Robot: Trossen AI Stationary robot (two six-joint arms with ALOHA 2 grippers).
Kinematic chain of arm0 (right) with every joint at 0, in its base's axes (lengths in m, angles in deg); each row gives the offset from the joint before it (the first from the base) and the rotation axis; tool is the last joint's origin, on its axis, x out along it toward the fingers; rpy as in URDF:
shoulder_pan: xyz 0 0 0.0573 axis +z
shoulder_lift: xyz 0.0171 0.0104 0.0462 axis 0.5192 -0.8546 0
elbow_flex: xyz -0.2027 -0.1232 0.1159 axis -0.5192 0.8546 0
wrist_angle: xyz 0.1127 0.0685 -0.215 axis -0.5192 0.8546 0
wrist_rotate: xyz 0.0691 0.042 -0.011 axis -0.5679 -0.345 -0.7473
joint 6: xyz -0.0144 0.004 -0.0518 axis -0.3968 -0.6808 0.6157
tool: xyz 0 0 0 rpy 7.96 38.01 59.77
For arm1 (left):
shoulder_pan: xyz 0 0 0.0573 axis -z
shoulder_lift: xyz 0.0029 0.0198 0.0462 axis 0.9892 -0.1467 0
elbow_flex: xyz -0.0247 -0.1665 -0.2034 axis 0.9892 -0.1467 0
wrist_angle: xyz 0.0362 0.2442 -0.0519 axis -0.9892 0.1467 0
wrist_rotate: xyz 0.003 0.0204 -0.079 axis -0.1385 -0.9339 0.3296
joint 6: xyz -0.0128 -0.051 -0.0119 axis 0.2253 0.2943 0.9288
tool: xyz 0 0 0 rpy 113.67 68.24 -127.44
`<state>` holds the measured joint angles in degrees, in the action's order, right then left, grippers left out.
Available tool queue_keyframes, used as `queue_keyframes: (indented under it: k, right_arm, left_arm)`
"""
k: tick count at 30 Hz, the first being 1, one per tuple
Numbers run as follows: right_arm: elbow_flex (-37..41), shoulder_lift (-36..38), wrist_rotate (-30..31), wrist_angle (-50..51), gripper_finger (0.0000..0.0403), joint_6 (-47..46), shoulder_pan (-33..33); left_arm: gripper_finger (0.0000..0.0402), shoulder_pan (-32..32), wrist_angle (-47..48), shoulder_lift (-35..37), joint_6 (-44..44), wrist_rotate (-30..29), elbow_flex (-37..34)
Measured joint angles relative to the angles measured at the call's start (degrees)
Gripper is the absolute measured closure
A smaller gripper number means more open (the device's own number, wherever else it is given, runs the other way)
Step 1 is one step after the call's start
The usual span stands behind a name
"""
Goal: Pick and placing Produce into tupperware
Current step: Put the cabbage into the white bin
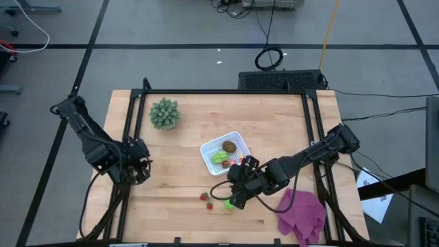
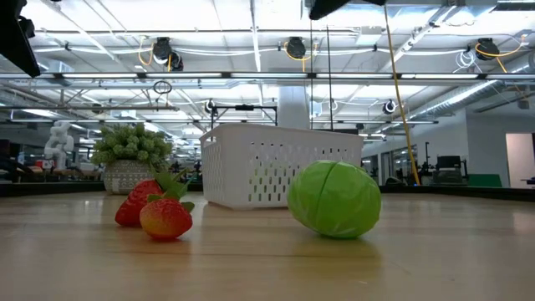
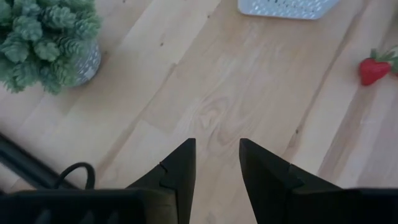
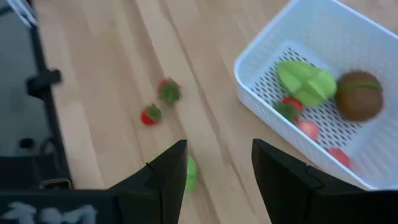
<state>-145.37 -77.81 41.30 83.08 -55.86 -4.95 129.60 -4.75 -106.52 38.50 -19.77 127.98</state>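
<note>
The white tupperware (image 1: 225, 152) sits mid-table and holds a brown round piece (image 4: 359, 94), a green leafy piece (image 4: 305, 81) and small red pieces (image 4: 309, 129). Two red strawberries (image 1: 206, 200) and a green round piece (image 1: 230, 202) lie on the wood near the table's near edge; the low view shows the strawberries (image 2: 159, 209) and the green round piece (image 2: 334, 199) in front of the tupperware (image 2: 276, 163). My right gripper (image 4: 217, 168) is open and empty, above the table between the tupperware and the green round piece (image 4: 191, 173). My left gripper (image 3: 217, 149) is partly open at the table's left edge.
A spiky green plant in a pot (image 1: 164, 113) stands toward the far left of the table. A purple cloth (image 1: 302, 216) lies at the near right corner. A black frame (image 1: 127, 137) runs along the table's sides. Bare wood (image 1: 171, 206) lies left of the strawberries.
</note>
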Motion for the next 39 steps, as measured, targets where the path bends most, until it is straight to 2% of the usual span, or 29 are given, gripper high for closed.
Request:
queue_keyframes:
  k: [3,8,16,27,39]
  right_arm:
    - [0.0,0.0,-0.6,-3.1,0.0232,0.5,-0.1]
    - [0.0,-0.2,-9.9,-4.2,0.0232,-4.9,-0.6]
    - [3.9,-0.4,-12.7,-4.8,0.0229,-11.0,-0.6]
    - [11.3,-0.5,-22.3,-9.5,0.0197,-14.0,-2.4]
    - [12.3,-0.4,-24.0,-13.6,0.0168,-13.9,-3.2]
  left_arm:
    - [0.0275,0.0,-1.1,0.0,-0.7,-0.4,0.0]
    - [0.0275,0.0,-1.9,0.0,-1.1,-0.4,0.0]
    - [0.0275,0.0,-2.6,0.0,-2.4,-1.5,0.0]
    - [0.0274,0.0,-2.6,0.0,-2.4,-1.5,0.0]
    - [0.0274,0.0,-2.6,0.0,-2.7,-1.5,0.0]
